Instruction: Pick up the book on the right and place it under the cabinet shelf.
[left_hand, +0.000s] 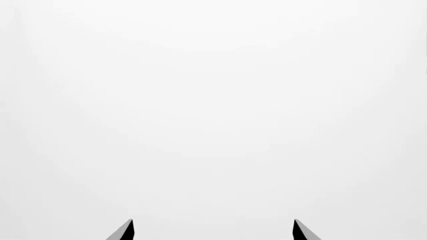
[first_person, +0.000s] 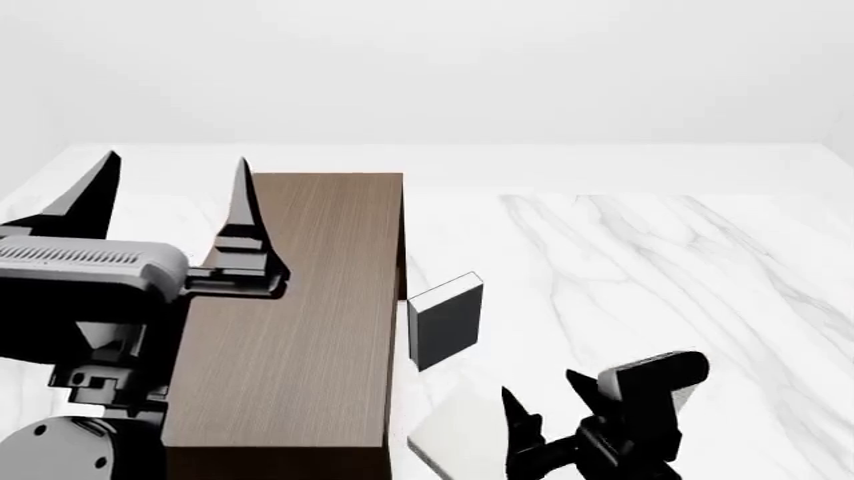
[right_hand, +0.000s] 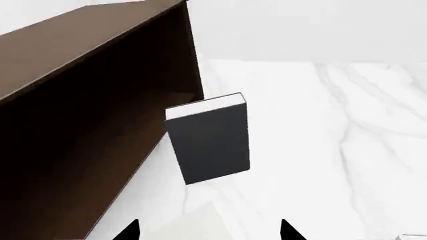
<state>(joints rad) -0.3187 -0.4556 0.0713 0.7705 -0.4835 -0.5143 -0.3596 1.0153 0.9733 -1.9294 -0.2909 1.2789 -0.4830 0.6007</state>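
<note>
A long dark brown wood-grain cabinet shelf (first_person: 300, 320) stands on a white marble tabletop (first_person: 667, 260), running from the near edge toward the far wall at left of centre. Its open right side, seen from the right wrist camera (right_hand: 80, 150), shows a dark interior; nothing can be made out inside it. Just to its right a dark grey book with white page edges (first_person: 446, 320) stands upright on the marble, close to the cabinet but apart from it. Nearer, at the bottom of the head view, the thin white book (first_person: 461, 435) lies flat on the table. The right gripper (first_person: 541, 395) hangs over that book's right part, jaws parted and holding nothing; whether its tips touch the cover cannot be told. The left gripper (first_person: 174, 170) is raised at far left beside the cabinet, its two dark fingers spread wide and empty.
</note>
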